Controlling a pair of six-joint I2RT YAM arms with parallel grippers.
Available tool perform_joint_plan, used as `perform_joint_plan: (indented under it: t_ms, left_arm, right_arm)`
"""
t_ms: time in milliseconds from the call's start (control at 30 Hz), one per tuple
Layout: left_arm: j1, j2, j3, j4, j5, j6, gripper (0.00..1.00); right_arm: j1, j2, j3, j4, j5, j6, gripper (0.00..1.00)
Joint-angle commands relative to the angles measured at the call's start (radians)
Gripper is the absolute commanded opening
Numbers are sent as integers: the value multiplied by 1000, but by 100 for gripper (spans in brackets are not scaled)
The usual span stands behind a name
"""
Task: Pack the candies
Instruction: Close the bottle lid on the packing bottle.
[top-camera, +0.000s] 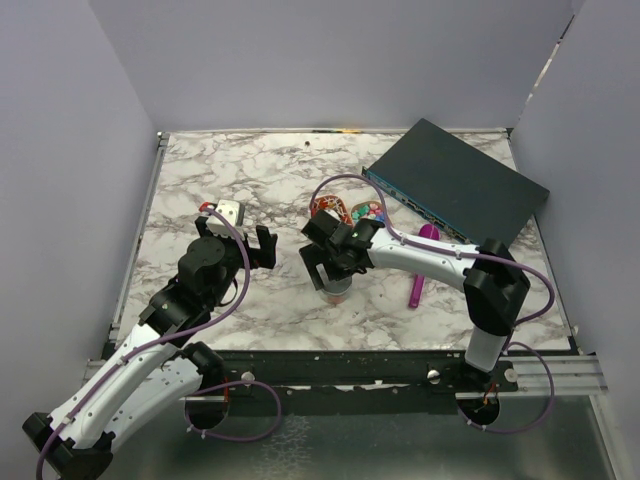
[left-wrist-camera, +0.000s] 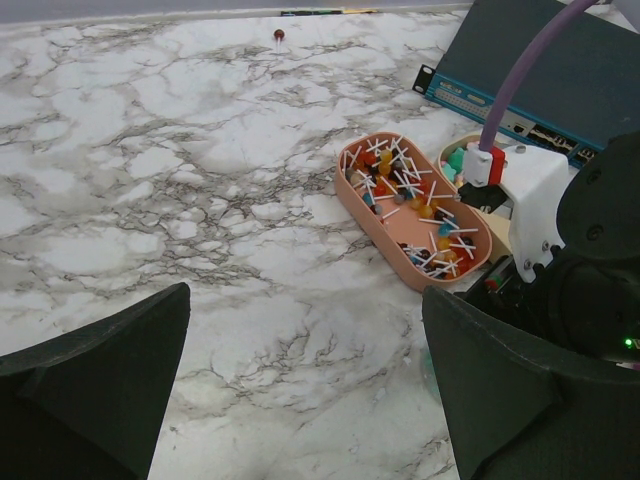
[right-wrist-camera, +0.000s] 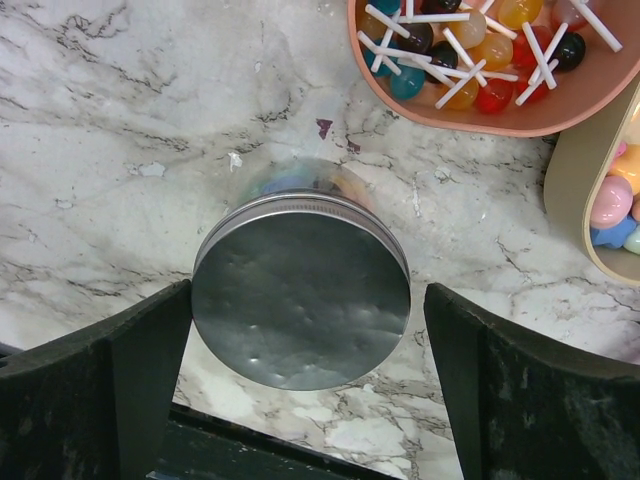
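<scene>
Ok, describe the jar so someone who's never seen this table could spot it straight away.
On the marble table, look away from the dark network switch at the far right, toward the near middle. There, straight under the right hand, stands a small jar. It alone is closed, with a round silver lid; the pink tray and beige tray behind it lie open.

The top external view looks down from afar on the pink oval plastic tray (top-camera: 324, 206). The left wrist view faces it obliquely; the right wrist view, closest, shares its near rim.
</scene>
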Motion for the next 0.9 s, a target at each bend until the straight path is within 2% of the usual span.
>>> perform_joint_plan:
  t_ms: [0, 467, 533, 700, 867]
  left_arm:
    - [4, -9, -2, -5, -11, 10, 99]
    - [4, -4, -2, -5, -13, 11, 99]
    - [4, -3, -2, -5, -12, 11, 99]
    - [3, -3, -1, -6, -12, 10, 99]
    - [4, -4, -2, -6, -13, 11, 99]
  right_arm:
    - [9, -1, -4, 13, 38, 18, 100]
    - [11, -129, -21, 46, 5, 46, 99]
    - [11, -128, -26, 46, 5, 50, 95]
    - [10, -112, -37, 53, 0, 62, 74]
    - [9, -91, -45, 55, 12, 62, 74]
